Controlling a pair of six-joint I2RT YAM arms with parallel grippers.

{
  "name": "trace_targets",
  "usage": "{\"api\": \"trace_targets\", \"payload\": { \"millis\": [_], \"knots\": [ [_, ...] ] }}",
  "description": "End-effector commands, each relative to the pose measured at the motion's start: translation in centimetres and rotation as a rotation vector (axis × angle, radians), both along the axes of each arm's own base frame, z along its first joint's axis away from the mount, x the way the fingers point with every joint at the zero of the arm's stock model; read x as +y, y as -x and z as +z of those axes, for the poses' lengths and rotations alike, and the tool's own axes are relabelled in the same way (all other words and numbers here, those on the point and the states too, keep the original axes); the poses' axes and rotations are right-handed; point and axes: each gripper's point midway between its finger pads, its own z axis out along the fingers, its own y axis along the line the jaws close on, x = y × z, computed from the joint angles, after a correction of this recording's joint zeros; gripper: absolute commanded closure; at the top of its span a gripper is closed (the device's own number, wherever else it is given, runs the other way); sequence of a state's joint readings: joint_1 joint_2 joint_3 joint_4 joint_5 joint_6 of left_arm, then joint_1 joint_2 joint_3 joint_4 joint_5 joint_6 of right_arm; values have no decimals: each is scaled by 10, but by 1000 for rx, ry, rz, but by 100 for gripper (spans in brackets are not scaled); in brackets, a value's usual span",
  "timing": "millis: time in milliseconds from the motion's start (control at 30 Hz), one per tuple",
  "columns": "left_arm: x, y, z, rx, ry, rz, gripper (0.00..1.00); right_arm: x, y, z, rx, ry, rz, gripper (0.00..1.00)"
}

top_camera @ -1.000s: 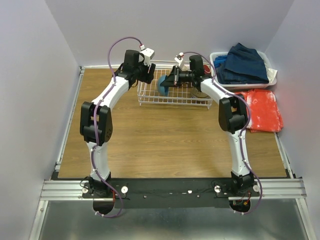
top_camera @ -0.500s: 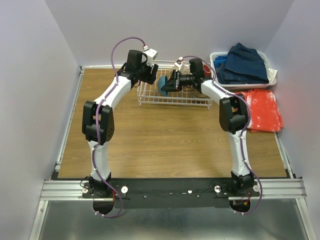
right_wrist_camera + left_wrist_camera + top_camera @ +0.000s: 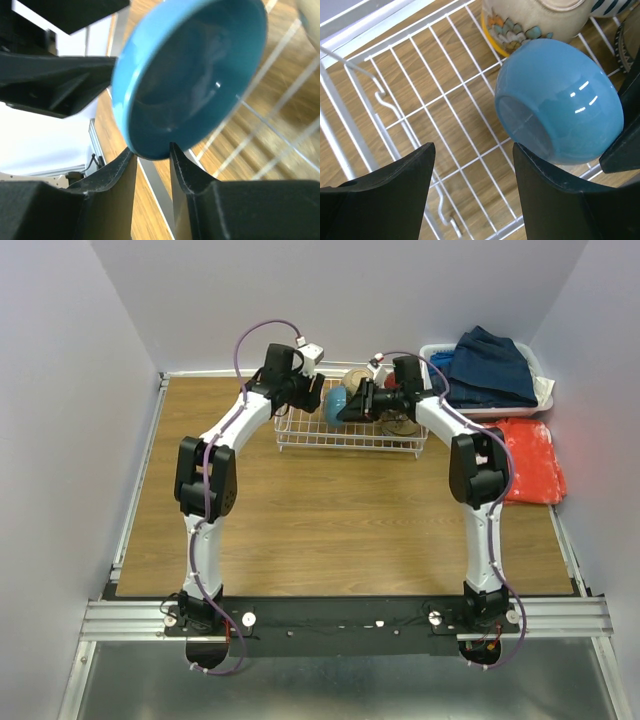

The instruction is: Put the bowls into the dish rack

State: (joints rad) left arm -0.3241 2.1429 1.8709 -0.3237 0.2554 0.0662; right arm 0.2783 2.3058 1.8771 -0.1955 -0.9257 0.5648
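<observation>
My right gripper (image 3: 352, 404) is part open at the rim of a glossy blue bowl (image 3: 336, 405), which is tilted on its side above the left part of the white wire dish rack (image 3: 300, 436). In the right wrist view the bowl (image 3: 195, 75) has its rim at my parted fingertips. My left gripper (image 3: 312, 395) is open and empty, right beside the bowl on its left. In the left wrist view the bowl (image 3: 560, 107) is by my right fingertip (image 3: 555, 200), above the rack wires. A cream patterned bowl (image 3: 530, 20) sits in the rack behind it.
More bowls lie in the rack's right half, a tan one (image 3: 358, 380) and a red one (image 3: 401, 426). A white basket of blue clothes (image 3: 487, 370) stands at the back right. An orange-red cloth (image 3: 525, 460) lies in front of it. Walls close in on three sides.
My right gripper has carried the blue bowl a little to the right over the rack. My left gripper has moved right, closer to the bowl.
</observation>
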Motion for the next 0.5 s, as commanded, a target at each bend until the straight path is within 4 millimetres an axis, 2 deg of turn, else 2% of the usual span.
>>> {"api": "trace_targets", "payload": {
  "millis": [0,233,400,433,467],
  "knots": [
    [-32,0,10,-18,56,-68,28,-21,9,-18,71,83,-63,59],
    [-47,-2,3,-11,69,-80,28,-41,7,-2,14,161,-99,48],
    [-46,-5,2,-20,65,-72,28,-48,14,16,-28,197,-102,47],
    [-45,-6,1,-20,62,-67,28,-49,16,25,-42,189,-104,47],
    [-44,-8,3,-32,59,-59,28,-49,20,23,-34,188,-101,47]
  ]
}}
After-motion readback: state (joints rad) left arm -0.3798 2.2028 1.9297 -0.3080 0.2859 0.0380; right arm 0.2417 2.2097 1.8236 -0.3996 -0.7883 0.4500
